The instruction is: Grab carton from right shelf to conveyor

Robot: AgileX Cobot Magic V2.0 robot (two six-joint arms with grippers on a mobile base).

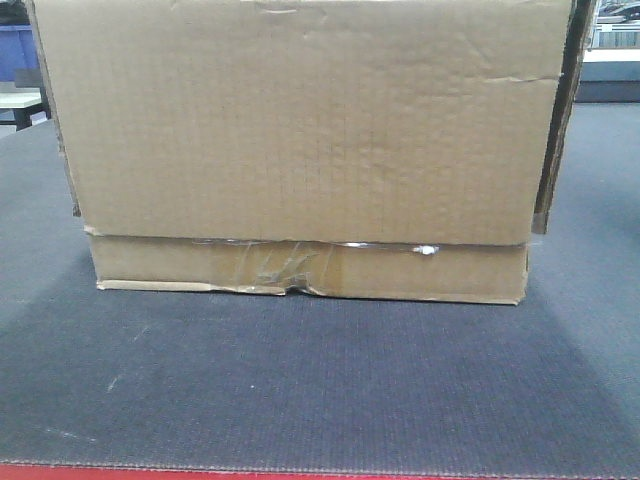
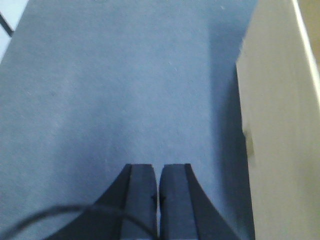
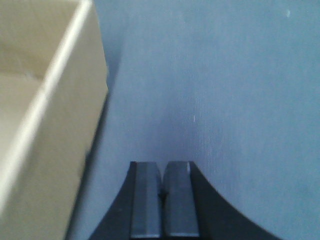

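The big brown carton (image 1: 300, 140) rests on the dark grey woven conveyor (image 1: 320, 390), with crinkled clear tape along its low seam. My left gripper (image 2: 157, 167) is shut and empty above the belt (image 2: 115, 90), with the carton's side (image 2: 280, 130) a little to its right, not touching. My right gripper (image 3: 163, 164) is shut too, holding nothing, over the belt (image 3: 225, 90); the carton (image 3: 45, 120) stands to its left with a gap between. Neither gripper shows in the front view. The right shelf is out of view.
The conveyor's thin red front edge (image 1: 200, 473) runs along the bottom of the front view. A blue bin (image 1: 18, 55) and a pale table (image 1: 20, 100) stand behind at the left; grey equipment (image 1: 612, 60) sits at the back right.
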